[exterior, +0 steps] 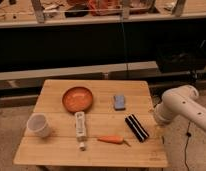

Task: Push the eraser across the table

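Note:
The eraser (136,128), a long black block with a pale stripe, lies at an angle on the right part of the light wooden plank table (56,150). My white arm (176,104) reaches in from the right. Its lower end with the gripper (158,128) hangs at the table's right edge, a short way right of the eraser and apart from it.
An orange bowl (77,99) sits at the back middle and a blue-grey pad (119,101) to its right. A white remote-like bar (80,127), a carrot (112,139) and a white cup (38,125) lie toward the front. Dark shelving stands behind the table.

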Controlling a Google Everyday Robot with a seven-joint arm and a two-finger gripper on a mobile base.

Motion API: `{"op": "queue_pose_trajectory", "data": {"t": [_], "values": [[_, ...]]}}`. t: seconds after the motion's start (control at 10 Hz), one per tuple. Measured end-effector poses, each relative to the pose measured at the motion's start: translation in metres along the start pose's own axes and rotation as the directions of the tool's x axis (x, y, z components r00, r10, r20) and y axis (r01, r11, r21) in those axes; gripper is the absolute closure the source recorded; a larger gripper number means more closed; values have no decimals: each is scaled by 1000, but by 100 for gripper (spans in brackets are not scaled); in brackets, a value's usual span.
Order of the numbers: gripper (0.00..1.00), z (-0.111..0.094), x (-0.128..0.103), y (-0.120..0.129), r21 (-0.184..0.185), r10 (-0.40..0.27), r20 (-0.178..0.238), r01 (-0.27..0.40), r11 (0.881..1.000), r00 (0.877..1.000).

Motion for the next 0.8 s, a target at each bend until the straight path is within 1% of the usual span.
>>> {"op": "queue_pose_trajectory", "data": {"t": [0.8], "values": [[20, 11, 2, -1, -13, -18, -8, 18, 1000, 1000]]}}
